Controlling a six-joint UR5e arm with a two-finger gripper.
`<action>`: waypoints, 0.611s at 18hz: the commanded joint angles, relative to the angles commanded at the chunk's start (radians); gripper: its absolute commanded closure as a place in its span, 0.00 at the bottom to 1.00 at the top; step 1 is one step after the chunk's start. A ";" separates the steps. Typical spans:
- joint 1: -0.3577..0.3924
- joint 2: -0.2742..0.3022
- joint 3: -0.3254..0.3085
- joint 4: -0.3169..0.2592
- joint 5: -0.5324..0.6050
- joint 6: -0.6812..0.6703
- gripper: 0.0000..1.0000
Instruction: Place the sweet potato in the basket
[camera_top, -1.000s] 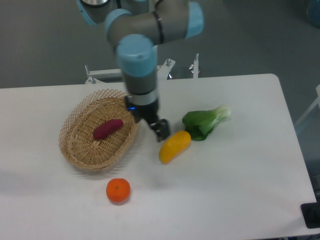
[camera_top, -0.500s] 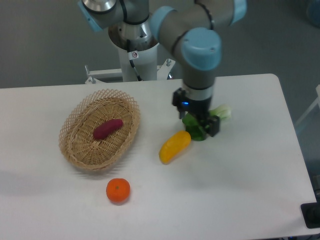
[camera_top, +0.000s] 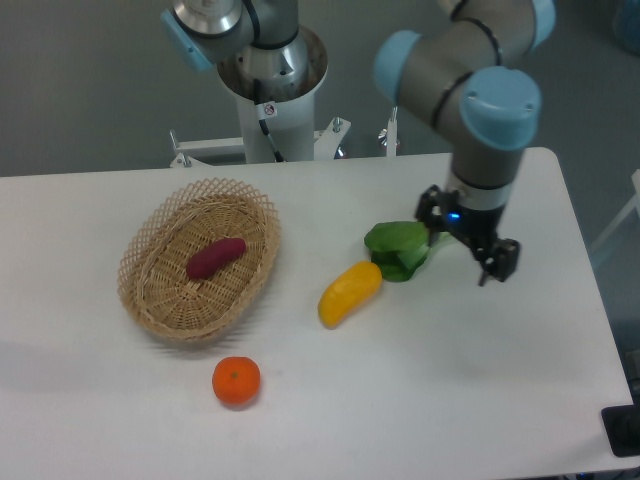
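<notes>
Rightward since earlier, the gripper (camera_top: 495, 262) now hangs beyond the leafy green (camera_top: 398, 247), hiding its stalk; jaw state unclear. The sweet potato (camera_top: 215, 257) lies inside the basket (camera_top: 160, 305).

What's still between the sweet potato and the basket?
Nothing. The sweet potato already lies inside the basket. The gripper is off to the right, past the leafy green, holding nothing visible.
</notes>
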 joint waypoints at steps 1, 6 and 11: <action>0.018 -0.009 0.002 0.003 0.001 0.000 0.00; 0.022 -0.022 -0.004 0.008 0.006 -0.001 0.00; 0.022 -0.022 -0.007 0.014 0.008 0.000 0.00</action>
